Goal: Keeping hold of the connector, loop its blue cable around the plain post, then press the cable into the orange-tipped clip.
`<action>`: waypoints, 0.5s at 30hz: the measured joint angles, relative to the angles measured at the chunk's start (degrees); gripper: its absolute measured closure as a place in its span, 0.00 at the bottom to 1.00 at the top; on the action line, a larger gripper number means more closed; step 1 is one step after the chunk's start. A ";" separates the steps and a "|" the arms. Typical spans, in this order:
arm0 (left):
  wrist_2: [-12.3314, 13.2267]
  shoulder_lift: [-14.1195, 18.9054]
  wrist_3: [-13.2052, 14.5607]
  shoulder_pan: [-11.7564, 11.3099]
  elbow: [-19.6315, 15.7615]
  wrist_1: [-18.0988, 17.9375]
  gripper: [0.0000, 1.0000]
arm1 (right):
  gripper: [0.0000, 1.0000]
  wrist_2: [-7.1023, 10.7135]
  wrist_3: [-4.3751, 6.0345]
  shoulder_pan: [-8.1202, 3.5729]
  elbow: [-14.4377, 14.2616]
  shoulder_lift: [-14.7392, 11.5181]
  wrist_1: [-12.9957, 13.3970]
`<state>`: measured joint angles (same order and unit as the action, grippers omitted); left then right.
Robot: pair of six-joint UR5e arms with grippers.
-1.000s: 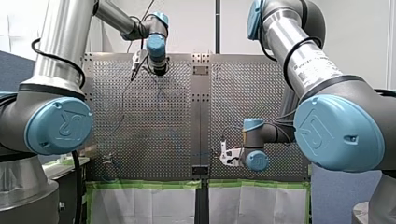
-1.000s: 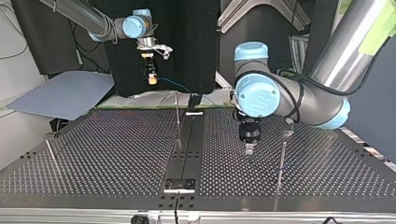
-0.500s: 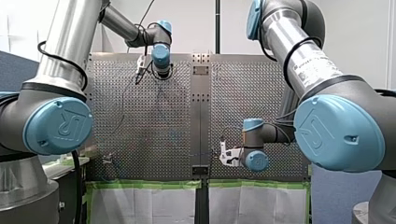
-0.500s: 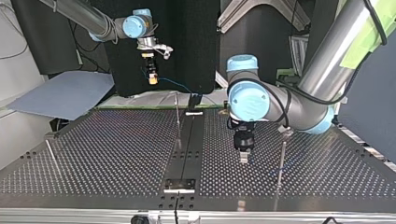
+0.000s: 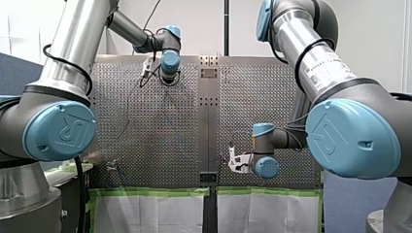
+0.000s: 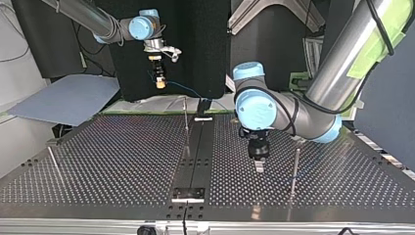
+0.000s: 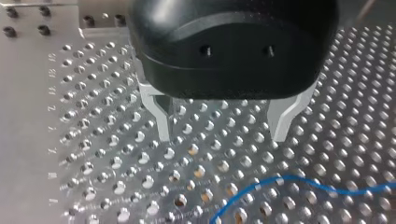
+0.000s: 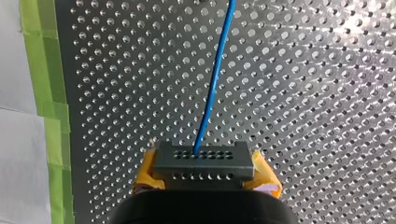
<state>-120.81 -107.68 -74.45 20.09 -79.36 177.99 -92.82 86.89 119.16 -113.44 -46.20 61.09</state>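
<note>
My right gripper (image 8: 205,173) clamps the connector (image 8: 201,161) between its yellow pads (image 8: 145,175) (the blue cable (image 8: 214,79) runs straight ahead).

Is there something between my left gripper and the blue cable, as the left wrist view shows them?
Nothing visible does. My left gripper is open over the perforated table, and the blue cable runs ahead of its fingertips; only bare table shows between them.
</note>
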 joint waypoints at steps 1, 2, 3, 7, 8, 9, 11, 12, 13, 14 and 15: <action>-0.65 0.00 0.60 0.02 0.00 -0.07 0.00 | 1.00 0.00 -0.01 0.02 0.00 0.00 -0.03; -1.13 -0.01 1.04 0.05 0.01 -0.18 0.00 | 1.00 0.00 -0.02 0.04 0.00 0.00 -0.07; -1.60 -0.01 1.48 0.10 0.01 -0.35 0.00 | 1.00 0.00 -0.04 0.04 0.00 0.00 -0.09; -4.01 -0.05 3.32 0.38 0.02 -1.82 0.00 | 1.00 0.00 -0.08 0.12 0.01 0.00 -0.15; -4.57 -0.07 3.53 0.43 0.02 -2.19 0.00 | 1.00 0.00 -0.08 0.13 0.00 0.00 -0.14; -5.13 -0.13 3.72 0.47 0.01 -2.51 0.00 | 1.00 0.00 -0.07 0.15 0.00 0.00 -0.11; -6.30 -0.41 4.17 0.58 0.04 -2.98 0.00 | 1.00 0.00 -0.06 0.15 0.00 0.00 -0.02; -6.66 -0.68 4.39 0.64 0.06 -3.06 0.00 | 1.00 0.00 -0.05 0.16 0.00 0.00 0.01; -7.02 -1.15 4.62 0.72 0.08 -3.12 0.00 | 1.00 0.00 -0.05 0.16 0.01 0.00 0.03; -7.22 -1.54 4.74 0.78 0.08 -3.15 0.00 | 1.00 0.00 -0.05 0.17 0.00 0.00 0.06; -7.37 -1.94 4.80 0.86 0.08 -3.20 0.00 | 1.00 0.00 -0.04 0.18 0.00 0.00 0.05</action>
<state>-128.18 -109.62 -69.65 20.95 -79.27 174.79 -92.82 86.85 119.33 -113.44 -46.20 61.14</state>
